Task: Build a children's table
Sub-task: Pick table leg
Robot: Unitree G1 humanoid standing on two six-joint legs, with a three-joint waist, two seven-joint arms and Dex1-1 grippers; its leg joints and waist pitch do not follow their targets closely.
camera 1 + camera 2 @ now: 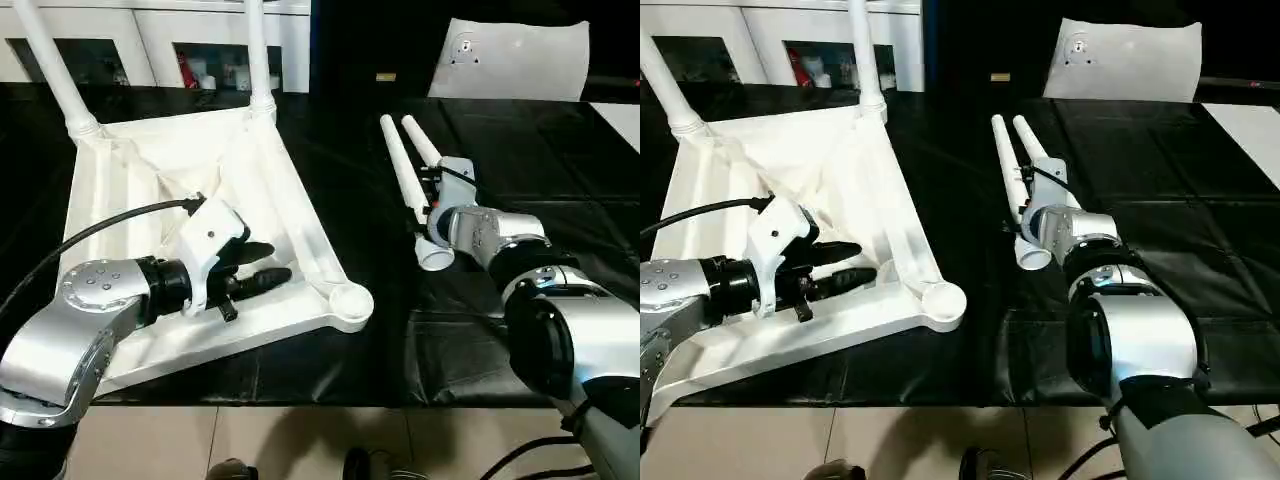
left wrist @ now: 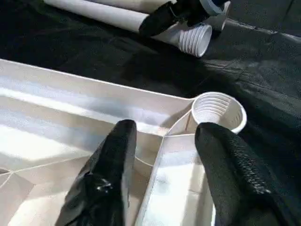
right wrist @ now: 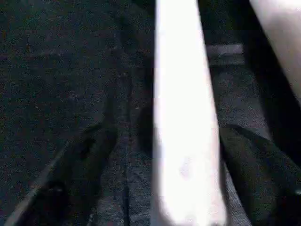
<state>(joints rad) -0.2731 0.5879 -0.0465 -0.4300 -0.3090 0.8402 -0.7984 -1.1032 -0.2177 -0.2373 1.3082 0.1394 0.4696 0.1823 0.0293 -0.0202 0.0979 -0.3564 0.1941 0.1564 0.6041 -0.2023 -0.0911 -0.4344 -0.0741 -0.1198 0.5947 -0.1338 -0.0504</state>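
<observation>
Table top [image 1: 150, 200] lies under released left end effector [image 2: 164, 155]; right end effector [image 3: 160, 141] straddles leg [image 3: 183, 117], unclenched.

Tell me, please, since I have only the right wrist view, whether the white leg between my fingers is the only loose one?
Observer: No, two loose legs lie side by side on the black cover, and the right gripper stands open around one of them.
Operator: Thank you. How many legs are fitted already?
Observer: Two upright legs stand in the far corner sockets of the upturned tabletop; the near corner socket is empty.
</observation>
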